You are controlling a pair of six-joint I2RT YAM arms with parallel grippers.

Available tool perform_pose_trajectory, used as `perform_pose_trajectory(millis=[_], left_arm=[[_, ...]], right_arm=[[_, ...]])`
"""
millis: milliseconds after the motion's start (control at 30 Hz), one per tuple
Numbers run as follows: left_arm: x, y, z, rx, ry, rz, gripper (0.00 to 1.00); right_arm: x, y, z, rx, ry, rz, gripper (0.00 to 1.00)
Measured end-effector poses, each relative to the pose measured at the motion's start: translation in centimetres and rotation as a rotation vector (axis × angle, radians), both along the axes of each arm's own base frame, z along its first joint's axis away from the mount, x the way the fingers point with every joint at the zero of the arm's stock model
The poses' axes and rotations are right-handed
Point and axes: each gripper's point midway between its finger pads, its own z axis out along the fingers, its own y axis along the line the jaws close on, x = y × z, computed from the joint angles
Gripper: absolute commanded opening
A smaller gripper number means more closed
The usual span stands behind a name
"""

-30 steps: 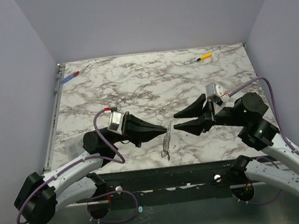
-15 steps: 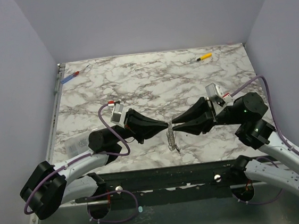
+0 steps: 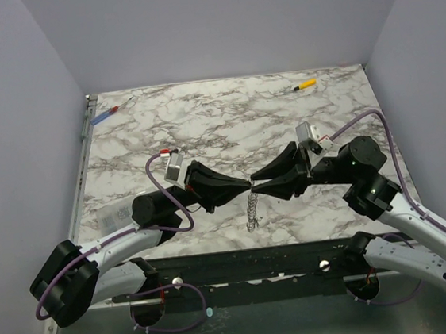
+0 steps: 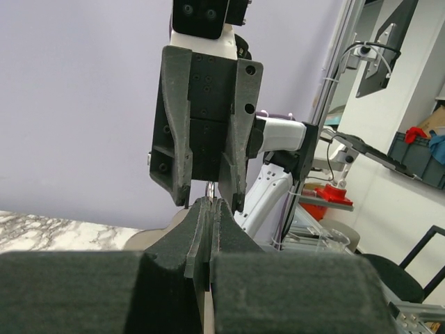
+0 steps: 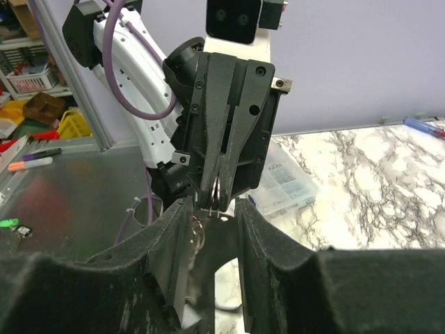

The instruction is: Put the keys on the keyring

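Observation:
My left gripper [image 3: 249, 187] is shut on the keyring [image 5: 215, 189], a thin shiny loop pinched at its fingertips. The keys [image 3: 251, 210] hang from it as a pale cluster well above the marble table [image 3: 227, 127], near the front edge. My right gripper [image 3: 255, 179] faces the left one tip to tip. It is open, its jaws standing either side of the ring and the left fingertips. In the left wrist view my left gripper [image 4: 210, 202] is closed with a sliver of the ring [image 4: 209, 186] above the tips. In the right wrist view my right gripper [image 5: 213, 205] shows a clear gap.
A yellow-handled tool [image 3: 304, 85] lies at the back right and a blue-and-red tool [image 3: 109, 112] at the back left. A clear plastic parts box [image 3: 115, 217] sits at the left front by my left arm. The table's front edge runs below the keys.
The left arm shifted a little and kept the keys at the same height. The right gripper closed in on the left fingertips and still stands open around the ring.

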Motion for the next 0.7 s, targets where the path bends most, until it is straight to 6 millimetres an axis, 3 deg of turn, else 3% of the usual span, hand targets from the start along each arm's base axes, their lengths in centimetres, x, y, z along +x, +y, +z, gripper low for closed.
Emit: perform_pose_trajectory(millis=[100, 233, 500, 633, 700], left_arm=[[-0.06, -0.02, 0.04, -0.001, 0.000, -0.002, 0.00], [-0.04, -0.04, 0.05, -0.002, 0.001, -0.001, 0.00], [0.08, 0.02, 0.17, -0.008, -0.004, 0.007, 0.01], [0.11, 0.01, 0.14, -0.007, -0.008, 0.009, 0.24], [0.08, 0.07, 0.19, -0.009, -0.012, 0.011, 0.31]], right_arm=[[0.17, 0.13, -0.20, -0.005, 0.004, -0.001, 0.28], [0.24, 0.20, -0.10, -0.001, -0.002, -0.001, 0.02], [0.28, 0.18, 0.08, 0.004, -0.009, -0.004, 0.01], [0.48, 0.17, 0.06, 0.004, -0.020, -0.014, 0.01], [0.68, 0.16, -0.01, 0.001, -0.027, -0.025, 0.01]])
